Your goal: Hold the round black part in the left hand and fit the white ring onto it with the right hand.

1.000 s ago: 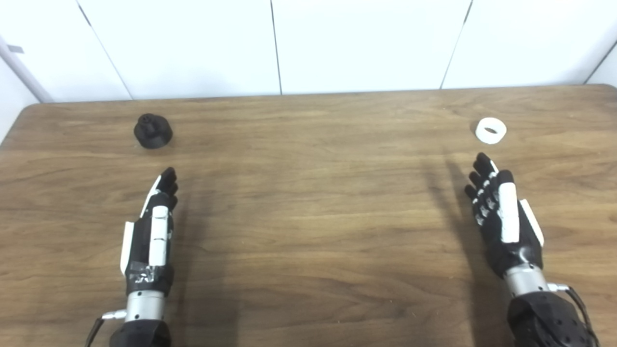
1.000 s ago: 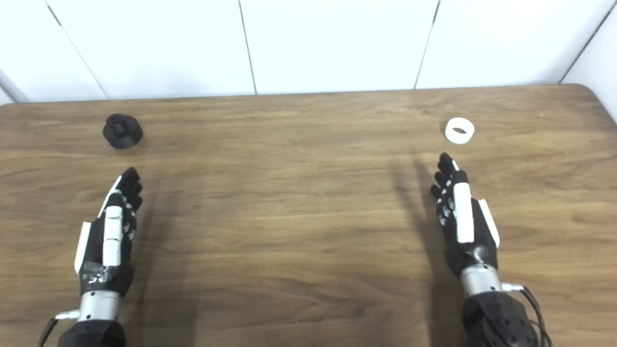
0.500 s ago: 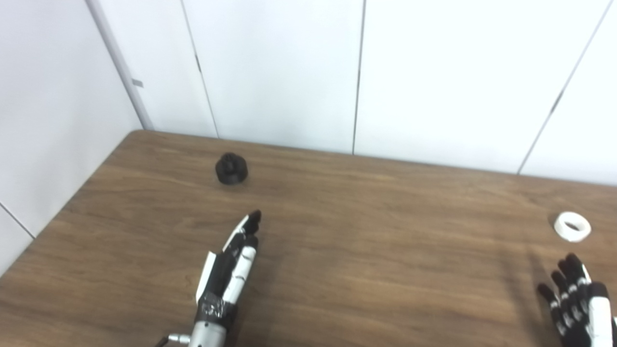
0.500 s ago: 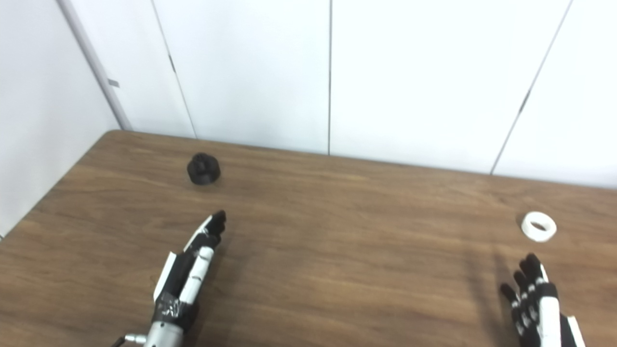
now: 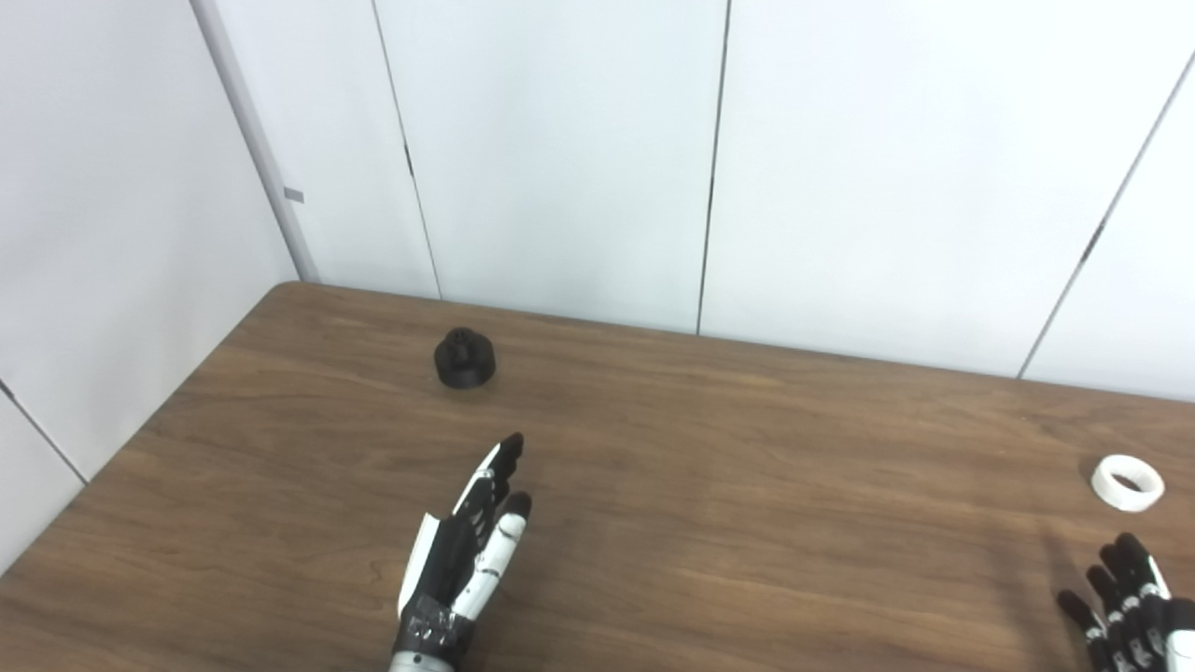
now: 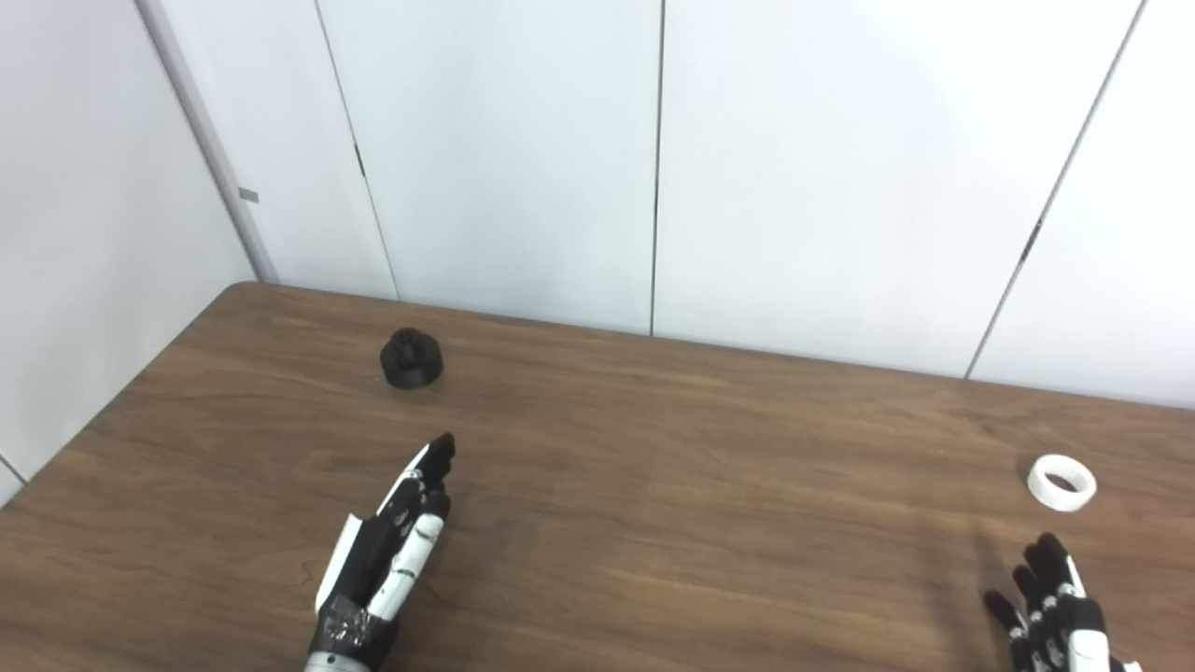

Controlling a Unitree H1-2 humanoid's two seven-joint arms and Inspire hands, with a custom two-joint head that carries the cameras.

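The round black part stands on the wooden table at its far left, untouched. My left hand lies open and flat a little nearer than the part, fingers stretched toward it, holding nothing. The white ring rests on the table at the right. My right hand is at the bottom right, cut off by the picture's edge; its spread fingers point at the ring and stop short of it, empty.
White wall panels rise just behind the table's far edge and along its left side. The table's left edge runs diagonally near the black part.
The camera has tilted up and turned left, so the whole scene has shifted down and right. Both hands stay open and flat near the same places on the table.
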